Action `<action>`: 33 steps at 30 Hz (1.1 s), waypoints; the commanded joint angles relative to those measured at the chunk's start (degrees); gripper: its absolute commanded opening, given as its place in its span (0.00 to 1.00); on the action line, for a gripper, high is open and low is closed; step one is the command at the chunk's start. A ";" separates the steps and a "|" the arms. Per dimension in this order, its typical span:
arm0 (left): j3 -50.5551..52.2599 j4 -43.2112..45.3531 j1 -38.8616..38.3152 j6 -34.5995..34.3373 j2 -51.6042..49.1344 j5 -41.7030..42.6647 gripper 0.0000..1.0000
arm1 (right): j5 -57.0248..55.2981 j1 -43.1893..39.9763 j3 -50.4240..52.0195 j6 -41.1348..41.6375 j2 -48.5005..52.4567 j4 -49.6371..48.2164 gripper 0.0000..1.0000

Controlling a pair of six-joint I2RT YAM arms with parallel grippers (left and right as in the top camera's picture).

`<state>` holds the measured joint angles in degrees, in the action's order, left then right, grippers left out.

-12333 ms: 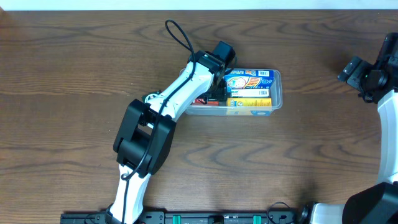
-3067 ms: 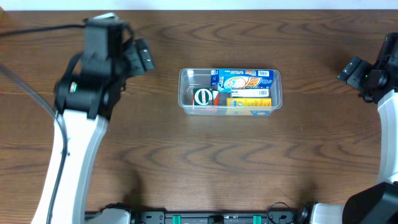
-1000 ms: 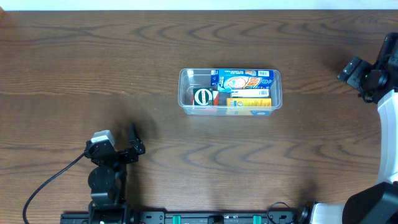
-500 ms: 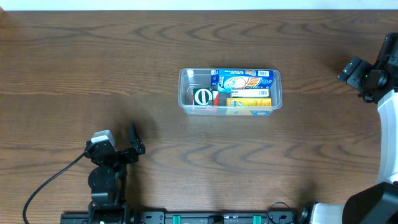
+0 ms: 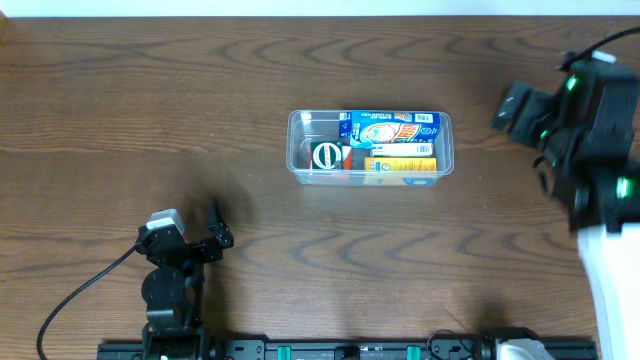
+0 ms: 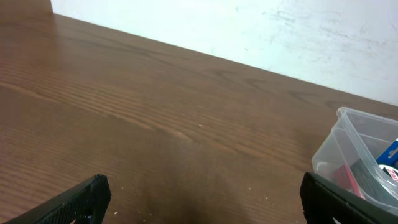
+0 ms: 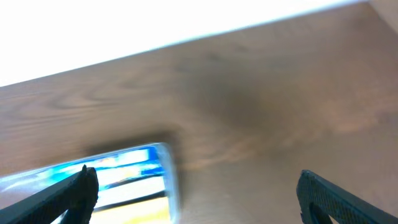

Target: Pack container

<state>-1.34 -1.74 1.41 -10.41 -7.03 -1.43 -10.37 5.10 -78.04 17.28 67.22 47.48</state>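
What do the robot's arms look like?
The left arm is black with a pale grey camera block and a thin black cable looping off. The right arm is white lower down, black at its top, with small green lights. Both have black jaws.

The counter (image 5: 300, 260) was dark brown with wavy wood grain, and the wall (image 6: 249, 25) behind it white. The container (image 5: 303, 130) was clear. Inside showed a blue box (image 5: 390, 127) printed in orange and white, a yellow box (image 5: 402, 163), a round green-and-white item (image 5: 325, 155) and something red (image 6: 346, 177). The left arm (image 5: 170, 270) was black, and the right arm (image 5: 600, 130) was black and white with green lights.
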 commanded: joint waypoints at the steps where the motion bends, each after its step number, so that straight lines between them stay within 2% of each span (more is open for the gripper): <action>1: 1.11 -2.34 0.24 0.96 0.31 -0.24 0.98 | -3.32 3.30 5.51 -3.52 -6.93 -0.63 0.99; 4: 1.11 -2.34 0.24 0.96 0.31 -0.24 0.98 | 0.37 1.86 14.47 -3.41 -14.19 -8.87 0.99; 10: 1.11 -2.34 0.24 0.96 0.31 -0.24 0.98 | 3.76 -2.93 38.77 -3.69 -31.23 -34.82 0.99; 14: 1.11 -2.34 0.24 0.96 0.31 -0.24 0.98 | 4.22 -4.13 51.67 -3.67 -41.11 -44.78 0.99; 22: 1.11 -2.34 0.24 0.96 0.31 -0.24 0.98 | 6.36 -4.83 67.14 -3.65 -56.06 -47.04 0.99; 33: 1.11 -2.34 0.24 0.96 0.31 -0.24 0.98 | 7.91 -4.83 76.22 -3.65 -63.30 -46.99 0.99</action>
<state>-1.50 -2.02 1.41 -10.39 -7.03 -1.43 -3.53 0.91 -3.11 14.41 5.04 0.58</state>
